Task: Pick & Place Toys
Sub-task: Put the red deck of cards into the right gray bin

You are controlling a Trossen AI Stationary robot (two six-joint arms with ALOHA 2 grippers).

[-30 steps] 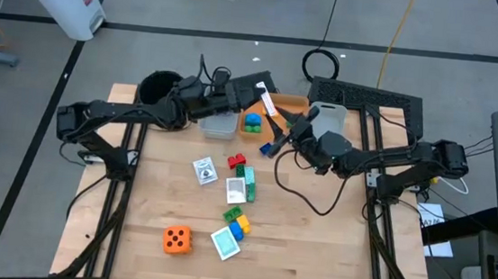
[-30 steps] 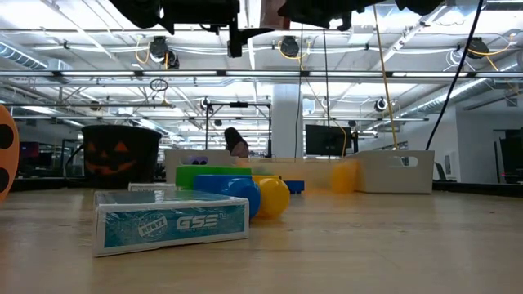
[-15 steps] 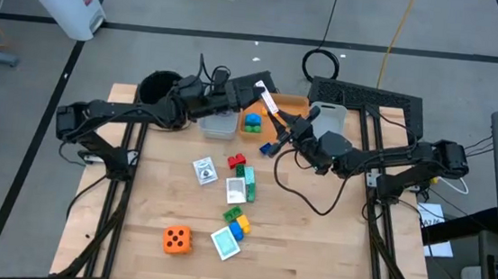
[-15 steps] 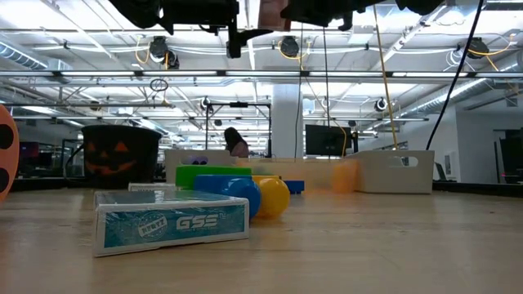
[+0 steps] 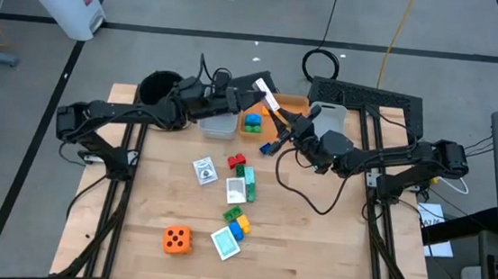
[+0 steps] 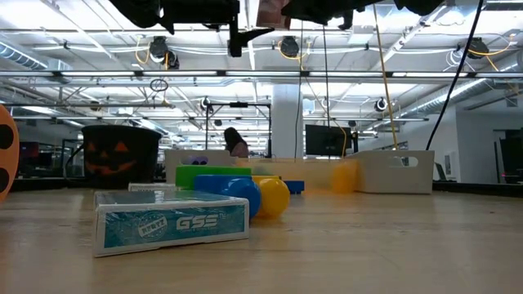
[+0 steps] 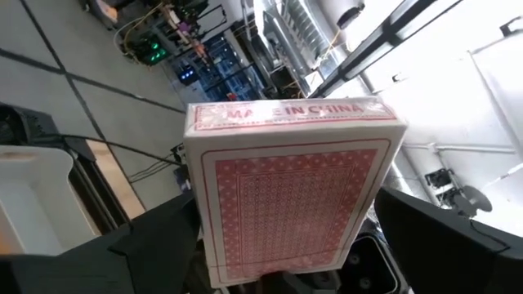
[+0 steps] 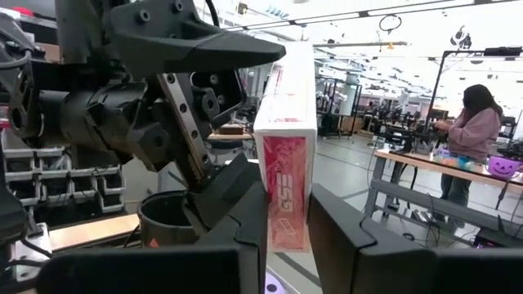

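Jaws of the right gripper (image 8: 286, 224) are pinching one pink card pack (image 8: 285, 167) upright by its lower end, above the orange bin (image 5: 266, 129). Flanking the same pack, the left gripper (image 7: 294, 245) is standing wide, with gaps showing between its dark fingers (image 7: 445, 237) and the pack's edges. Two grey bins are sitting just beside the orange bin, one on each side, and blue and green bricks (image 5: 252, 120) are lying inside the orange one. On the wood near the orange bin, three more card packs (image 5: 237, 191) and two small clusters of bricks (image 5: 236, 218) are lying. One orange die (image 5: 177, 239) is resting well apart from the orange bin.
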